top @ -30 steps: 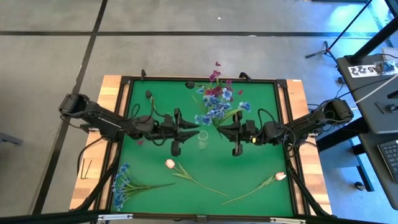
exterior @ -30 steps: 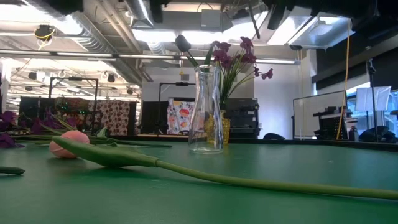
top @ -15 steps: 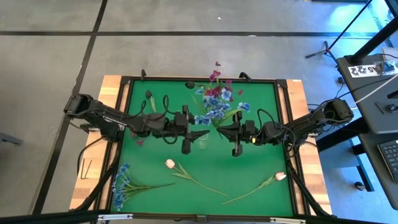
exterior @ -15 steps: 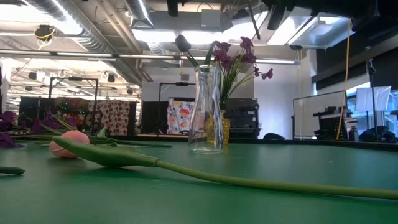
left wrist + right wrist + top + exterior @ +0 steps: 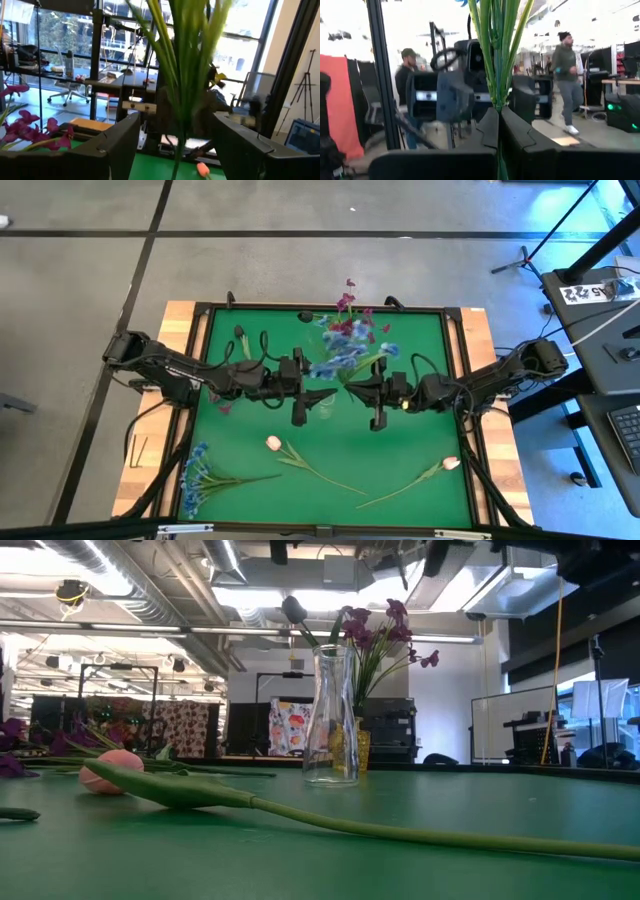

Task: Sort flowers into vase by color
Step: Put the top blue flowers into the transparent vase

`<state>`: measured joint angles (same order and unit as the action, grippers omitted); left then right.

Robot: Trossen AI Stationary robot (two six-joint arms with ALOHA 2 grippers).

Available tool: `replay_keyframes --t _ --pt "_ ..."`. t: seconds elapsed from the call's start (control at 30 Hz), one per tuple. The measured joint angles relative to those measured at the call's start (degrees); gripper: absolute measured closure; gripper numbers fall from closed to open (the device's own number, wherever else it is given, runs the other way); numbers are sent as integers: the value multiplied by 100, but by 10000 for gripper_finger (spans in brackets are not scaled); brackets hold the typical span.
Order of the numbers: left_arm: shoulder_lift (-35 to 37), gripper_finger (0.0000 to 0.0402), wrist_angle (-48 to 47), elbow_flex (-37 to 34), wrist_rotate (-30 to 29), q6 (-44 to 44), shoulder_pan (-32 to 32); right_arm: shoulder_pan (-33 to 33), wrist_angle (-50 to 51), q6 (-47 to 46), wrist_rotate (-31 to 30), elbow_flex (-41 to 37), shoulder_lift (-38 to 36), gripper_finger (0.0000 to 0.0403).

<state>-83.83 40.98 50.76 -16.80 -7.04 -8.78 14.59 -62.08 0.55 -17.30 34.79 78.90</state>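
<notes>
Held spray: a blue-blossom spray on long green stems [image 5: 340, 356] is seen from above near the desk's far-middle, over the clear glass vase [image 5: 326, 404].
Right pincer [image 5: 352, 387]: closed tight on the green stems [image 5: 496, 55], as shown in its own wrist view.
Left pincer [image 5: 322, 394]: spread wide, with the stems [image 5: 187, 75] standing free between its fingers [image 5: 117, 145]; this is shown only by the left wrist view.
Low view: the vase [image 5: 331, 717] is shown upright and empty, with magenta-purple sprays [image 5: 385, 628] and a dark-budded stem [image 5: 297, 615] in a yellow vase behind it; both pincers are hidden there.
Green desk [image 5: 400, 450]: a white-pink tulip [image 5: 300, 458] lies near the front-middle, another tulip [image 5: 425, 475] toward the front-right corner, a second blue spray [image 5: 205, 477] at the front-left corner.
Hard to make out: the held blossoms are blurred from above.
Room: two people [image 5: 564, 75] are seen beyond the desk in the right wrist view.
</notes>
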Motion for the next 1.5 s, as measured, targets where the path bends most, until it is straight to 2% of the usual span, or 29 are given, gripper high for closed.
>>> replay_keyframes --t 0.13,0.6,0.77,1.1,1.5 --pt "4 165 78 4 -2 -1 4 0 737 120 34 327 1 398" --pt "4 198 65 4 -59 4 4 0 1048 79 40 358 17 398" --pt "4 240 52 4 -63 12 2 0 1131 -25 38 358 17 398" --pt "7 386 -108 4 -44 8 -2 -2 1223 -27 -62 358 17 398" --pt "9 396 -297 4 -85 6 2 2 1427 -21 -257 358 17 397"
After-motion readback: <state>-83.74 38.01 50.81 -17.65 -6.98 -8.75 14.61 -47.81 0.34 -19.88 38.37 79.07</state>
